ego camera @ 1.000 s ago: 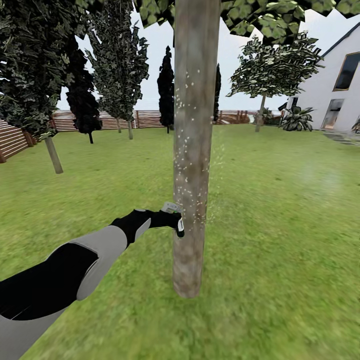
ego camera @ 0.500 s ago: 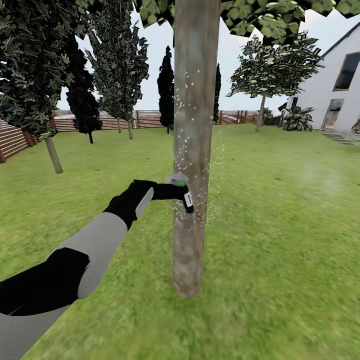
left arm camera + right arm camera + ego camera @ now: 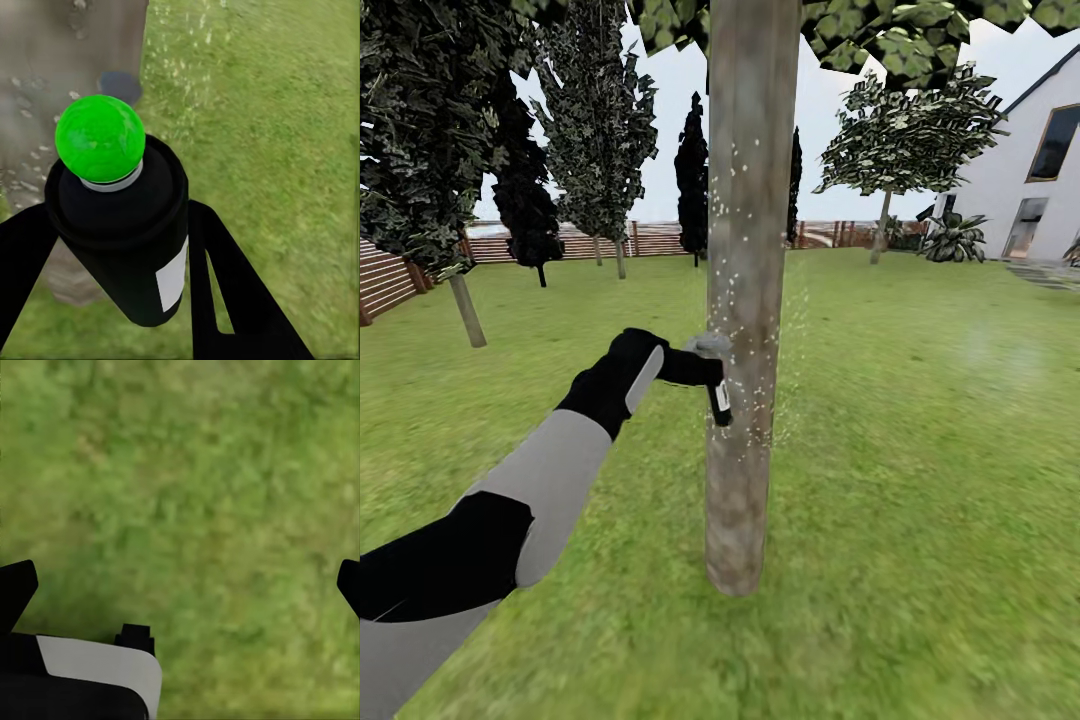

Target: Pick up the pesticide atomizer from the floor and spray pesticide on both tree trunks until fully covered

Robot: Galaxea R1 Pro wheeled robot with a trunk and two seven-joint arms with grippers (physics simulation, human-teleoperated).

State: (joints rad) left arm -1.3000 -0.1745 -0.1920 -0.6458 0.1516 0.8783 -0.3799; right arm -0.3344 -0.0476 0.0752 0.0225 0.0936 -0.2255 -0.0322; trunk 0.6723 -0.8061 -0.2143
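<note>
Left side of head view: slatted fence (image 3: 385, 280) and dark cone trees along the lawn's far edge. Left arm reaches forward; left end effector (image 3: 705, 372) clamped on the pesticide atomizer (image 3: 720, 402), both fingers (image 3: 225, 277) pressed to the black body. In the wrist view the cap reads green (image 3: 100, 138), not red; white label visible on the side. Bottle hangs tilted, held just beside the near tree trunk (image 3: 745, 300), about mid-height.

Centre: white flecks dot the trunk's middle and upper stretch, and some drift over the grass (image 3: 920, 450) just to its right. The lowest stretch near the ground looks bare. Judgement: first trunk partly covered, base outstanding.

Right: second tree (image 3: 905, 140) stands well apart near the white house (image 3: 1020, 170); too distant to see any flecks, likely untreated.

Right end effector (image 3: 180, 585): fingertips apart, empty, over grass.
</note>
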